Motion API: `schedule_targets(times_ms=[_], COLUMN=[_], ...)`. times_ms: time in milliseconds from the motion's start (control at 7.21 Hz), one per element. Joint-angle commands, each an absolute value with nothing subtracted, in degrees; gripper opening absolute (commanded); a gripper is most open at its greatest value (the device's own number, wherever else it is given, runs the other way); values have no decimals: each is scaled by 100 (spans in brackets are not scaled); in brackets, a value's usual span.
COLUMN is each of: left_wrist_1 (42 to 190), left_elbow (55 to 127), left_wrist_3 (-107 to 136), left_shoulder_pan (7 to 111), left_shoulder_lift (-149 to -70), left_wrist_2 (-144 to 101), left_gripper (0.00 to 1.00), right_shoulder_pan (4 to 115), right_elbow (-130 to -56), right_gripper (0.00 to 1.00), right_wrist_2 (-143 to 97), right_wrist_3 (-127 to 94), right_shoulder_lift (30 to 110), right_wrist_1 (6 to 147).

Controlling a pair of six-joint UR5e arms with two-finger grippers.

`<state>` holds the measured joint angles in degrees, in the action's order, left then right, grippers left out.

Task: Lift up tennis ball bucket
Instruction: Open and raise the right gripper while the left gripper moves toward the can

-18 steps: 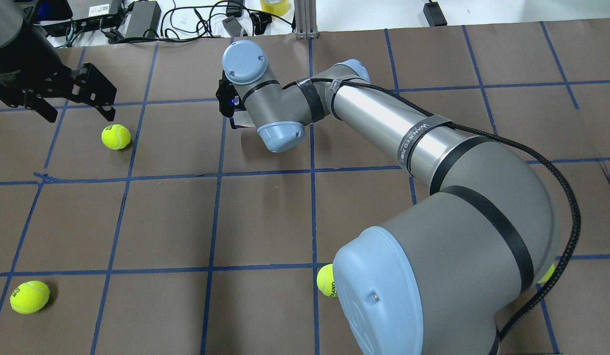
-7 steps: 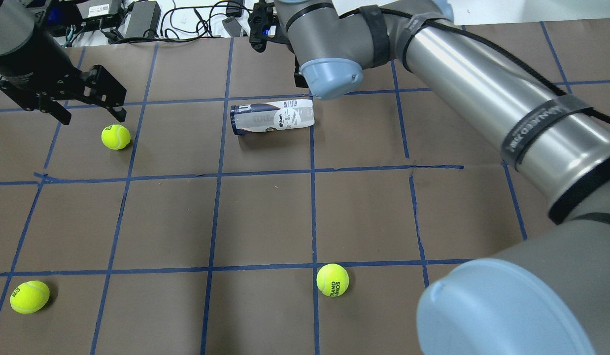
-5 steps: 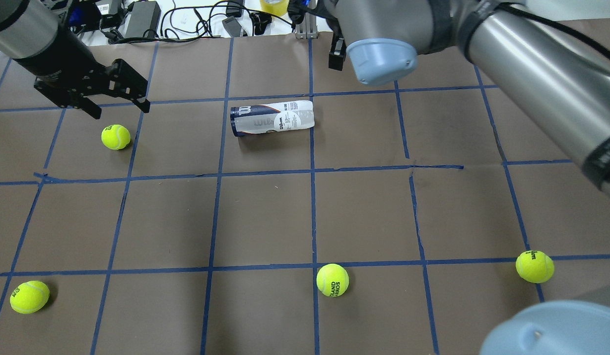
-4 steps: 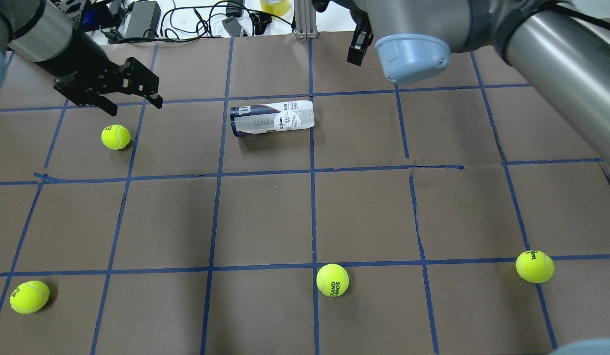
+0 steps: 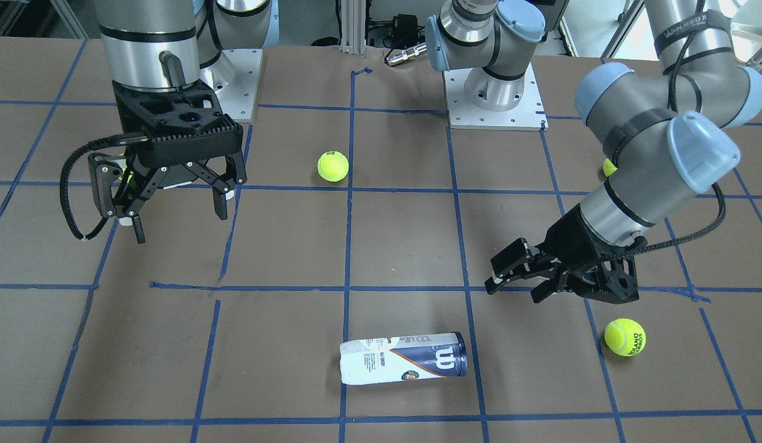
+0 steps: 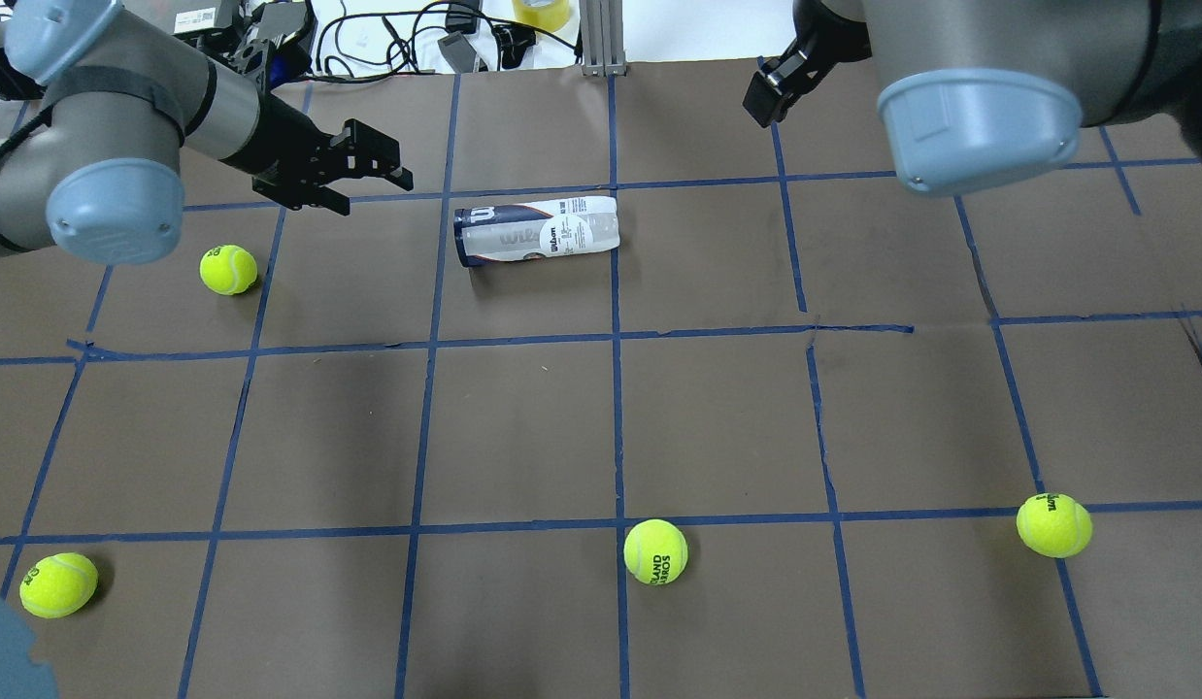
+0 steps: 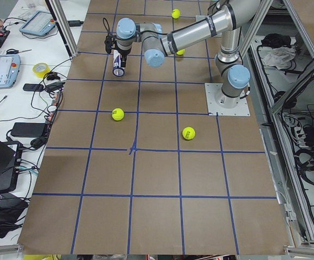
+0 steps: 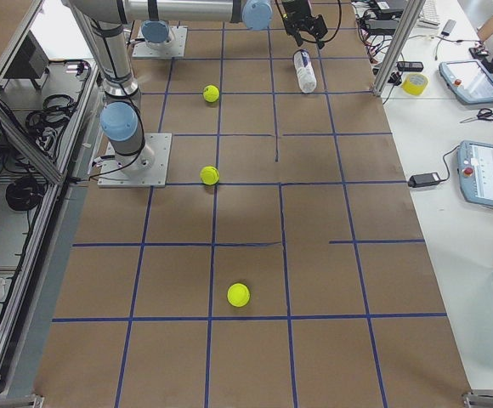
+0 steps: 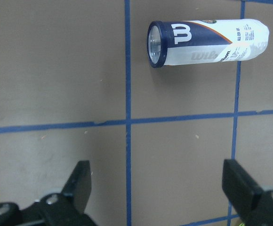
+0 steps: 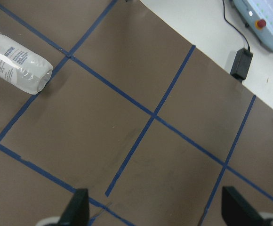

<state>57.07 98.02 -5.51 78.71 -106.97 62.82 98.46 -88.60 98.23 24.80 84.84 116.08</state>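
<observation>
Presently unlifted: tennis ball bucket [image 6: 536,231] lying sideways; left gripper [image 5: 511,289] near it, spread, empty; right gripper [image 5: 179,224] spread, well apart.

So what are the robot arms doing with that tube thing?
Nothing is being held yet. The tennis ball can lies on its side on the table. The left hand hovers open near its dark rim end, not touching it. The right hand hangs open farther away. Four loose tennis balls lie around.
</observation>
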Motion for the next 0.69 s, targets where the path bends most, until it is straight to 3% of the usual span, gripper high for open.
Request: schedule_targets(times_ms=[0,277,555], left_wrist_1=[4907,4756,4737], left_elbow=[9765,9625,9545], left_wrist_3=[-168,-123,-106], left_shoulder_pan=[7875,7875,7875], left_shoulder_lift=[-11449,-11951,-12251], left_wrist_2=[5943,5319,5030], left_gripper=[100,100,100], right_shoulder_pan=[9835,9844,9835], right_elbow=[-8886,-8886,-8746], right_gripper=[100,100,100], right_wrist_2=[9817,9774,9065], right_wrist_3=[1330,392,-610], right_shoulder_lift=[8840,8973,8904], right_wrist_1=[10229,9459,9623])
